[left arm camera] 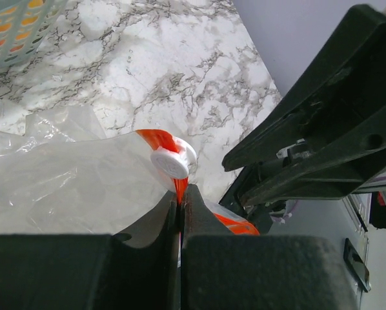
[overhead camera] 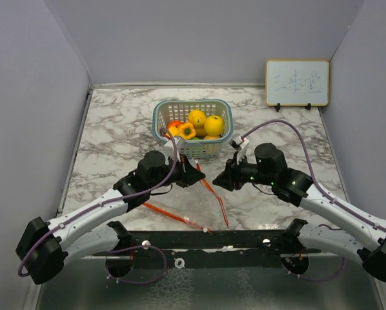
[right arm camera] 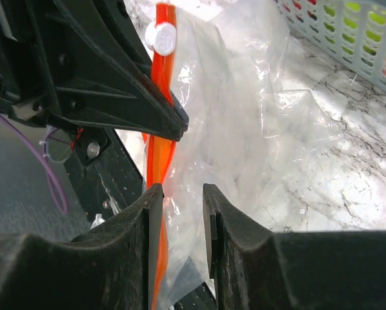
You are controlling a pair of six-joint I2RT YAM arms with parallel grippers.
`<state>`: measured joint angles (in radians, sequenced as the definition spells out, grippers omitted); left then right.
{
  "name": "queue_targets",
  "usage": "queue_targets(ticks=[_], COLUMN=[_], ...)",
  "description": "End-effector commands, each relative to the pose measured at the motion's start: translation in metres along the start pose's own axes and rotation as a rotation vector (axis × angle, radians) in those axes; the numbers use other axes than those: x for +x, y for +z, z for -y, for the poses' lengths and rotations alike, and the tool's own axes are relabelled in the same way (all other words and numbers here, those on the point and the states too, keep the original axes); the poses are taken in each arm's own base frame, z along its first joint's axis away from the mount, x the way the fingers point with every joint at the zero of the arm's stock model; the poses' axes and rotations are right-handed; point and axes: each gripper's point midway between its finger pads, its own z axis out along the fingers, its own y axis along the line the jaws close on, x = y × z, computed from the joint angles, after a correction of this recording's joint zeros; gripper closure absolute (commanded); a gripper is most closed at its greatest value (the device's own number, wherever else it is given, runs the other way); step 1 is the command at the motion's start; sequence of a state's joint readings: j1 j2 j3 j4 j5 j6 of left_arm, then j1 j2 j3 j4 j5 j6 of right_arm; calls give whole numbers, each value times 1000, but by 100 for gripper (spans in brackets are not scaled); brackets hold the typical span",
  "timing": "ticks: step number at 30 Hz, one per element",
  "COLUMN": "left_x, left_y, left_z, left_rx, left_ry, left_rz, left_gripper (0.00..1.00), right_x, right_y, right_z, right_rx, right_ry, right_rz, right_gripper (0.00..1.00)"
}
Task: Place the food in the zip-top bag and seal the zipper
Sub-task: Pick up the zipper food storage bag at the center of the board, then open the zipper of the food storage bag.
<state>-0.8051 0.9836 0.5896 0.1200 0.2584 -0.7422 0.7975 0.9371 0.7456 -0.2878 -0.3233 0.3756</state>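
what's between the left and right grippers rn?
The zipper strip of the zip-top bag: left gripper is shut on it, right gripper open with clear bag film in its gap. Clearest in the right wrist view.

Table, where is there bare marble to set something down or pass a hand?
Bare marble lies between the basket and the left wall, and behind the basket. Toward the whiteboard it is open under a purple cable. Crowded: in front of the basket, where left gripper, right gripper and zip-top bag meet.
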Motion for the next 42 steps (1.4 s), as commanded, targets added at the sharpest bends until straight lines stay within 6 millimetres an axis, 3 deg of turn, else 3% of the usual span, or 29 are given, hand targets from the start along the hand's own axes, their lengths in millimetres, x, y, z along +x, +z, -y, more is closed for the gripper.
queue_targets(ticks=[1, 9, 23, 31, 37, 42], left_x=[-14, -15, -13, -12, -11, -10], left_y=[-5, -6, -1, -1, -2, -3], left_z=[10, 6, 2, 6, 9, 10], left_rx=[38, 25, 15, 39, 55, 66], left_ry=[51, 59, 50, 50, 51, 54], left_rz=[65, 75, 66, 69, 66, 67], left_gripper=[100, 100, 100, 100, 100, 100], right_x=[20, 30, 13, 18, 12, 14], right_y=[-1, -15, 15, 25, 29, 35], right_z=[-11, -17, -21, -7, 1, 5], right_rx=[-81, -114, -158, -101, -56, -45], right_ry=[-32, -54, -46, -26, 0, 23], right_rz=[-92, -92, -35, -30, 25, 31], right_gripper=[69, 68, 67, 67, 66, 78])
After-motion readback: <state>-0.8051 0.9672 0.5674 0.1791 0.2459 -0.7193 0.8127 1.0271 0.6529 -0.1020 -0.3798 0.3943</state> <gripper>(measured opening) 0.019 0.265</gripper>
